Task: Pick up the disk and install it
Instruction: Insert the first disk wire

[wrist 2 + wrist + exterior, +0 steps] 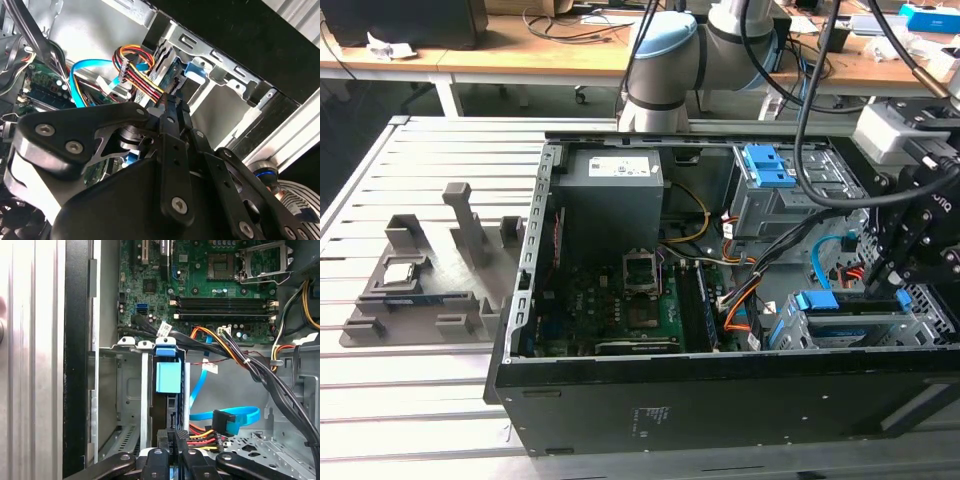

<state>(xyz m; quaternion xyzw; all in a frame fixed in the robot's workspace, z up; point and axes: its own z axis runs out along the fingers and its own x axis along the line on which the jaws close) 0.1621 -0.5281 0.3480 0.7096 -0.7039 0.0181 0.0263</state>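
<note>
So the gripper looks clamped tight on the disk's rear edge, drive standing upright in the drive cage, meaning it's mid-install and needs a straight seating push, I reckon.

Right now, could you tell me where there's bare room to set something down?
The slatted table is bare in front of the grey fixture and the computer case. Inside the case it is crowded: cables run past the gripper at the disk.
</note>
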